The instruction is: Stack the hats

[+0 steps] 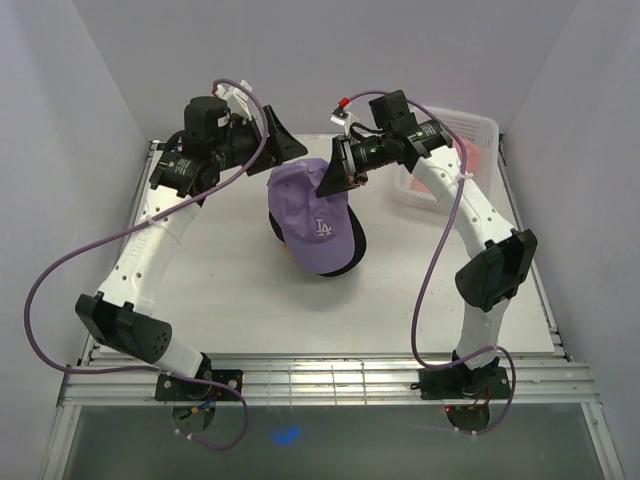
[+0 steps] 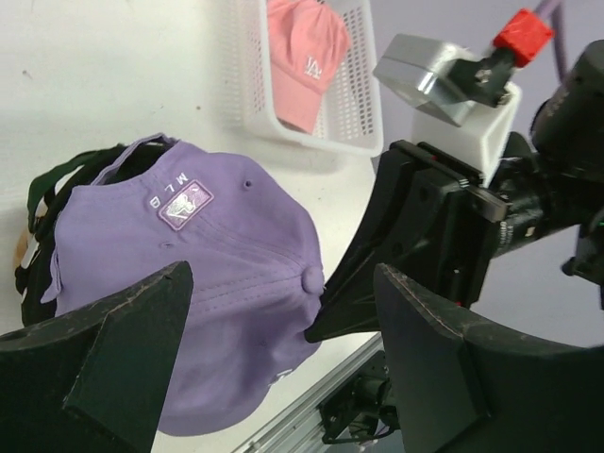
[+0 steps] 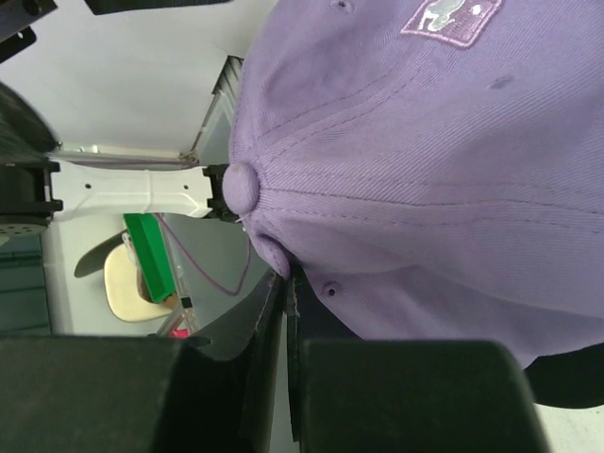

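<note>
Now lavender cap point(image 1: 308, 205) tops the pile point(image 2: 36, 274) on the worktop point(image 1: 220, 290). Right jaws closed, tips against its crown; left jaws wide, empty, just beside it

Bright, even, diffuse light falls from above; the white table point(image 1: 230, 290) looks faintly bluish in the top view, with faint, soft-edged shadows. In the wrist views, the left fingers point(image 2: 104, 349) and right fingers point(image 3: 396, 396) along the lower frame are dark and blurred, while the lavender cap point(image 3: 425, 170) is sharp.
</note>
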Robot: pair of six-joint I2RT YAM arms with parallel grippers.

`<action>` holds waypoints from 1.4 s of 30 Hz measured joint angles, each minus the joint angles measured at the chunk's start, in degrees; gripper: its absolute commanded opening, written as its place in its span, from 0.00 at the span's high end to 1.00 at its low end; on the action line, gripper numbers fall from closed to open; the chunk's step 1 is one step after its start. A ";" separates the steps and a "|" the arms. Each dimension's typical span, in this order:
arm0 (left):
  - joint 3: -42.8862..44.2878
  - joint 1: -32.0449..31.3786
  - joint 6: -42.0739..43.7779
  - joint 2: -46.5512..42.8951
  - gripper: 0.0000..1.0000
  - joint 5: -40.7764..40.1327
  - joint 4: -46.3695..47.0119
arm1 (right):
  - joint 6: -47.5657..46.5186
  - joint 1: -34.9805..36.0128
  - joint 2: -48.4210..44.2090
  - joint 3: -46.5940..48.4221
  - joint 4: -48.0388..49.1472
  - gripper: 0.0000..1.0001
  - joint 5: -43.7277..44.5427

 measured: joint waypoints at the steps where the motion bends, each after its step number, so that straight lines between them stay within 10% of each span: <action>1: -1.11 0.00 0.02 0.00 0.12 0.00 0.20 | -0.57 0.35 0.28 0.15 -0.31 0.92 0.52; 11: -7.28 0.13 0.96 0.00 0.12 -0.98 0.94 | -3.72 1.44 1.22 0.33 -3.37 0.83 5.18; 25: -11.37 0.35 4.07 -0.02 0.22 -6.40 0.02 | -4.04 2.86 0.87 0.33 -4.00 0.44 9.92; 42: -15.61 2.73 4.96 -1.90 0.38 -8.70 0.13 | -1.38 2.62 -8.15 -4.96 -1.14 0.37 18.60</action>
